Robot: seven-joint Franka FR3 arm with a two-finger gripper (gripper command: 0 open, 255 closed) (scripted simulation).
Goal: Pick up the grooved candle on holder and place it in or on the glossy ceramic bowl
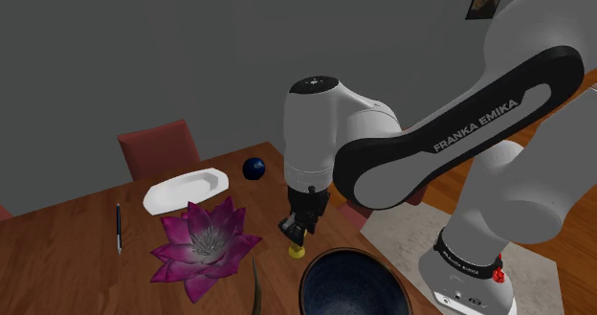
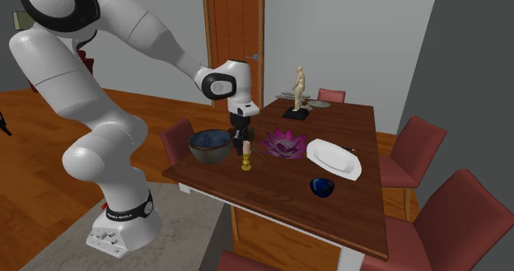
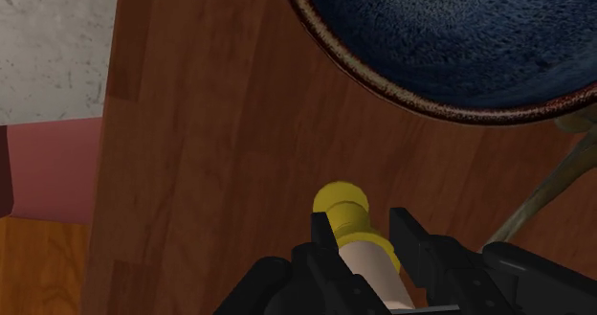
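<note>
A pale candle [image 3: 368,263] on a yellow holder [image 3: 342,206] stands upright on the wooden table, close to the table's near edge. My black gripper [image 3: 368,229] comes down from above and is shut on the candle's stem, one finger on each side. The shoulder view has the gripper [image 1: 296,231] over the yellow holder [image 1: 297,251]. In the second exterior view the candle [image 2: 246,156] stands under the gripper [image 2: 242,140]. The large dark blue bowl with a brown rim [image 3: 402,95] stands right beside it [image 1: 323,261], [image 2: 198,150].
A purple lotus flower [image 1: 204,241], a white plate [image 1: 187,191], a small dark blue bowl [image 1: 254,168] and a pen [image 1: 119,227] lie on the table. A figurine [image 2: 299,88] stands at the far end. Red chairs [image 2: 416,142] surround the table.
</note>
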